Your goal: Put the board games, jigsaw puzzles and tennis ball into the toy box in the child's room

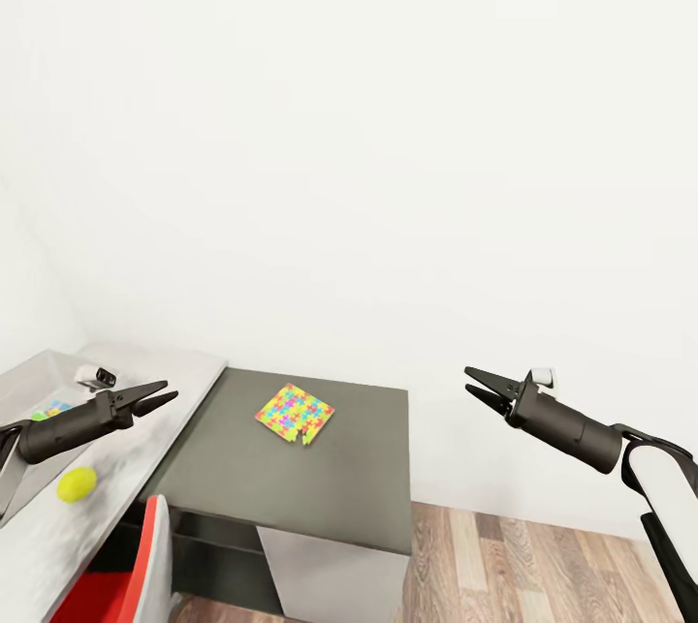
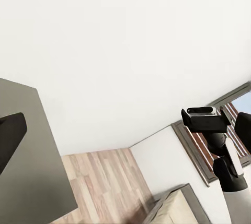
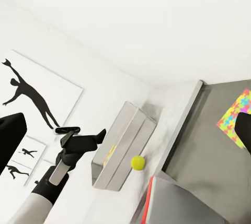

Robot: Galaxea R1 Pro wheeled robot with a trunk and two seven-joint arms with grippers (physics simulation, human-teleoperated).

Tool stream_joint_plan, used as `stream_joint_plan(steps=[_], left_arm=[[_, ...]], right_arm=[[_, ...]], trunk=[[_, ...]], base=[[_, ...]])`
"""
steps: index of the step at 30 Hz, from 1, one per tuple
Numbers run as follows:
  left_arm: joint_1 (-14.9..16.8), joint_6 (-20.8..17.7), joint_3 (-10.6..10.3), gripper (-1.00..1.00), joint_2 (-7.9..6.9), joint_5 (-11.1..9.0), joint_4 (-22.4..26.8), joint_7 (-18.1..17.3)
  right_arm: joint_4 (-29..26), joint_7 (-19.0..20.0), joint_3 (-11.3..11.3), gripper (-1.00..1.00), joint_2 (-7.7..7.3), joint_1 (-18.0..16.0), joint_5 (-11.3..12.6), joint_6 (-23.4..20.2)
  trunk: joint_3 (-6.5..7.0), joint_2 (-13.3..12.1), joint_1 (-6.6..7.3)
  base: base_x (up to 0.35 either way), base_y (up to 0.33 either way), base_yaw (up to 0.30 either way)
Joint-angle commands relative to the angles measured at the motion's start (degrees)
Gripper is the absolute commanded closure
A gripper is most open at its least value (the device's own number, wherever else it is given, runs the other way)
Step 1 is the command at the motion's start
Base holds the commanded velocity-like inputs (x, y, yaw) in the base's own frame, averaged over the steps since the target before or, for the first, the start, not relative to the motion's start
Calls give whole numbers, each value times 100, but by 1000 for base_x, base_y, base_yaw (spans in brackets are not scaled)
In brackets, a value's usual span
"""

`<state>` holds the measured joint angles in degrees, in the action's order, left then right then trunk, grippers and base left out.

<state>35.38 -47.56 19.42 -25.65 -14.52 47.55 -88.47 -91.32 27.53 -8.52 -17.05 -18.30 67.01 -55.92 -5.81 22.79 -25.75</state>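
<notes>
One jigsaw puzzle (image 1: 295,413) (image 3: 238,117) lies flat on the dark grey cabinet top (image 1: 320,487). The tennis ball (image 1: 77,483) (image 3: 137,162) rests on the pale table (image 1: 155,376), beside the toy box (image 1: 24,390) (image 3: 123,145). Inside the toy box lies a colourful flat piece (image 1: 53,407), too small to name. My left gripper (image 1: 167,392) hovers open above the table, past the ball, with nothing in it. My right gripper (image 1: 468,381) hangs open and empty in the air right of the cabinet. The board games are out of view.
A red chair (image 1: 126,584) stands at the table's front. Wood floor (image 1: 543,565) lies right of the cabinet. A white wall is close behind. The left wrist view catches a corner of the bed (image 2: 175,208) and a dark-framed window (image 2: 230,104). Silhouette pictures (image 3: 36,98) hang on the wall.
</notes>
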Motion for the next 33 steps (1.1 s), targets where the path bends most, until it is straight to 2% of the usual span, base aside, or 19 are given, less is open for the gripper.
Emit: stream_joint_plan(steps=[1, 18, 28, 33], left_arm=[[4, -61, 0, -100, -1, 2, 0, -22], [4, -65, 0, -100, 2, 2, 0, -22], [4, -71, -15, -100, 11, 2, 0, 13], [4, -70, -48, -100, 16, 4, 1, 26]], right_arm=[[1, 35, -7, -100, 0, -6, -30, -24], [1, 34, -8, -100, 0, -6, -30, -24], [1, 34, -14, -100, 0, -6, -30, -23], [1, 33, -13, -100, 0, -6, -30, -23]], trunk=[[-12, 13, -4], [-12, 13, -4], [-6, 13, -4], [-1, 13, -4]], base=[[0, -2, -32], [4, -76, -3], [187, -37, -127], [35, -207, -100]])
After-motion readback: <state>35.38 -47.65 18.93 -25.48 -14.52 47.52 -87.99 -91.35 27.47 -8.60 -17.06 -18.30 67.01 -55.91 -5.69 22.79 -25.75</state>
